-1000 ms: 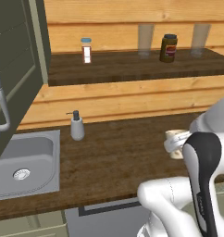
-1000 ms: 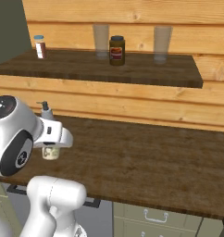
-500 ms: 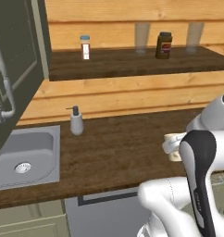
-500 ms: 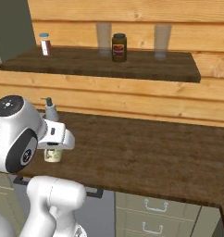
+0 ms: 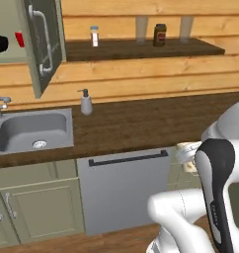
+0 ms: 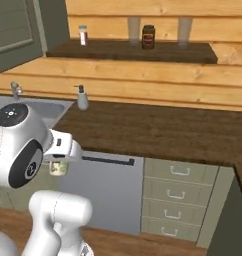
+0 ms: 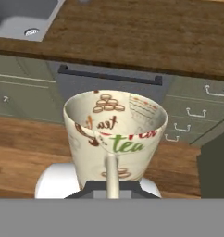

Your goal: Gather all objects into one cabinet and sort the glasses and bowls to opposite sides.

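One cream printed cup (image 7: 115, 136) clamped in my pincer (image 7: 113, 185), carried beside my body; base backed off counter, olive-grey cabinet (image 5: 42, 44) swung into view: shelving comes next.

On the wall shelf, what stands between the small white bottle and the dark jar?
One clear glass stands between the small white bottle and the dark jar on the wall shelf. The left base view shows this; the right base view agrees.
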Tool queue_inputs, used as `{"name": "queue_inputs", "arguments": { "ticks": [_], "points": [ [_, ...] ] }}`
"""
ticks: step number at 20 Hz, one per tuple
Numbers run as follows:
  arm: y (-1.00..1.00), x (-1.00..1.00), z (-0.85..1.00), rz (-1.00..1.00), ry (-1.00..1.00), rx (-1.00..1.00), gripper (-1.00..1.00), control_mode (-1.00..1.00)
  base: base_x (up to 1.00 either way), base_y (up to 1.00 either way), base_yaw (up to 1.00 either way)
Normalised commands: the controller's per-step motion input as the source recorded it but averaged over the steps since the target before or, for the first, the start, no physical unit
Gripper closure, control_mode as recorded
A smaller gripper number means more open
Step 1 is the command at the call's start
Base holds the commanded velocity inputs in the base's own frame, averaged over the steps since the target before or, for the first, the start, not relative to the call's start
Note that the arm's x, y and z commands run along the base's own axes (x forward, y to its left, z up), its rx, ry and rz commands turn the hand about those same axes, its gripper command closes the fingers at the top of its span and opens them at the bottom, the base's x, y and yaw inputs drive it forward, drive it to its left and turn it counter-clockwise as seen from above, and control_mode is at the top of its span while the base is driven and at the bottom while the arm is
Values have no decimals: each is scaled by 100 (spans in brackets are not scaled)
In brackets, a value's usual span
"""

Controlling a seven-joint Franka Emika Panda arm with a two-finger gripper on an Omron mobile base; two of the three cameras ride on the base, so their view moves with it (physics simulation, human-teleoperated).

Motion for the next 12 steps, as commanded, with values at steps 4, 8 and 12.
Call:
{"name": "queue_inputs", "arguments": {
  "ticks": [4, 8, 12],
  "points": [
    [0, 0, 0, 0, 0, 0, 100, 100, -77, 100, -9],
    [0, 0, 0, 0, 0, 0, 100, 100, -40, 100, -12],
    [0, 0, 0, 0, 0, 0, 100, 100, -18, 100, -12]
  ]
}}
